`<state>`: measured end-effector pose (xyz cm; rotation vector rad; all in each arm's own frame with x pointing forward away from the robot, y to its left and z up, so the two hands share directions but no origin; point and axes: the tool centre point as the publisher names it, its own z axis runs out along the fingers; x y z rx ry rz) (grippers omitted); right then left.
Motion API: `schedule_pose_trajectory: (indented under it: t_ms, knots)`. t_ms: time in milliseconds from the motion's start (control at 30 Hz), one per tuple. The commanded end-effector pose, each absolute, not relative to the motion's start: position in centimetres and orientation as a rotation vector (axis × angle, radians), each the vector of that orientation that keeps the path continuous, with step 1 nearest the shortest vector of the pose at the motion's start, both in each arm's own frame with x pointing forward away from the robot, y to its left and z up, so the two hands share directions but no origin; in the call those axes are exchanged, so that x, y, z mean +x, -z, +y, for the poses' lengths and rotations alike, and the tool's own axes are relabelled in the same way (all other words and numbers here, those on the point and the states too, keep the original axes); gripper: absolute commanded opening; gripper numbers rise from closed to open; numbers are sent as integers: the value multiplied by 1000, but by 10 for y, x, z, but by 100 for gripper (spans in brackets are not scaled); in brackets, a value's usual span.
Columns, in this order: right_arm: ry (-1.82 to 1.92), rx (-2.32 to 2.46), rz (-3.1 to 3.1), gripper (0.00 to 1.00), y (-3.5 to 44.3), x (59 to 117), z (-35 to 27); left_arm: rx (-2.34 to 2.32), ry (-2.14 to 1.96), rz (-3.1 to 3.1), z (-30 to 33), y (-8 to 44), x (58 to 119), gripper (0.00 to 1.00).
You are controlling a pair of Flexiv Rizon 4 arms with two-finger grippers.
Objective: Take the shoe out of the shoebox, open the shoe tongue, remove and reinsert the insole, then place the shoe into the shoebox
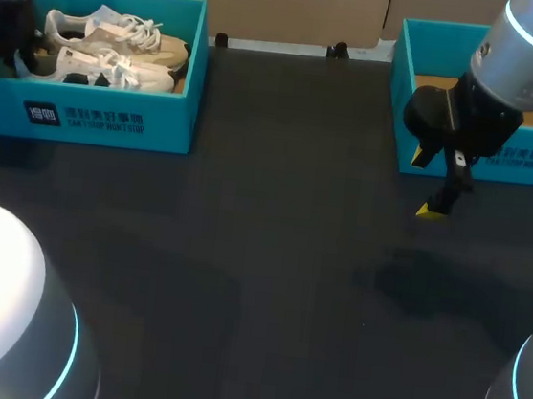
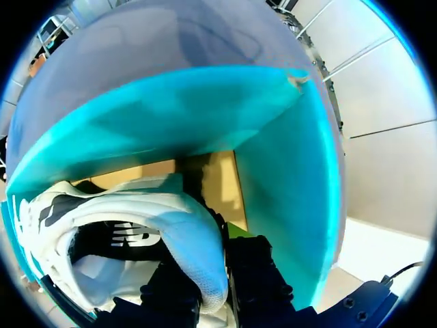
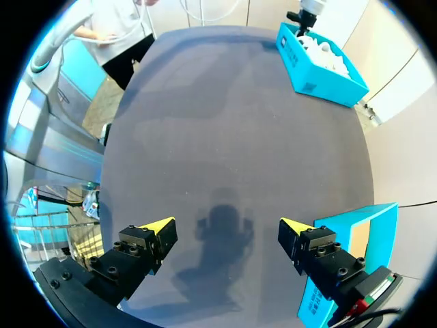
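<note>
Two white shoes (image 1: 119, 53) lie side by side in the teal shoebox (image 1: 112, 122) at the table's back left. My left gripper (image 1: 21, 54) is down inside the box at its left end. In the left wrist view the padded heel collar of a white shoe (image 2: 136, 212) stands between the black fingers (image 2: 256, 277), which press on it from both sides; the left gripper (image 2: 217, 294) is shut on it and one of its yellow tips shows beside the heel. My right gripper (image 1: 431, 209) hangs open over bare table (image 3: 225, 229), holding nothing, just in front of a second teal box (image 1: 502, 159).
The second teal box (image 3: 355, 239) at the back right shows a brown cardboard floor. The shoebox's inner teal wall (image 2: 293, 178) is close beside my left gripper. Dark tabletop (image 1: 260, 257) stretches between the two boxes.
</note>
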<state>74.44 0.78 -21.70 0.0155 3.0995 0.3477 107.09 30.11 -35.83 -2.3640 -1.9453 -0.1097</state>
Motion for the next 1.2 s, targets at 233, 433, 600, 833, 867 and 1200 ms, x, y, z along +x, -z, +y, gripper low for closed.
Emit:
schedule_pose_trajectory:
  t_ms: [233,433,600,833,867,1200]
  knots:
    - [-346,16,3101,100,218,745,8,-2356,88,-1961,304,299,1072,0]
    - [-346,16,3101,100,218,745,8,-2325,131,-1969,305,272,1077,0]
    - [-346,16,3101,100,218,745,8,-2330,113,-1965,307,255,1077,0]
    - [-346,16,3101,100,218,745,8,-2323,123,-1977,310,226,1079,0]
    - [-346,16,3101,100,218,745,8,-2318,131,-1984,311,222,1080,0]
    - [-346,16,3101,100,218,745,8,-2259,214,-2061,326,186,1089,0]
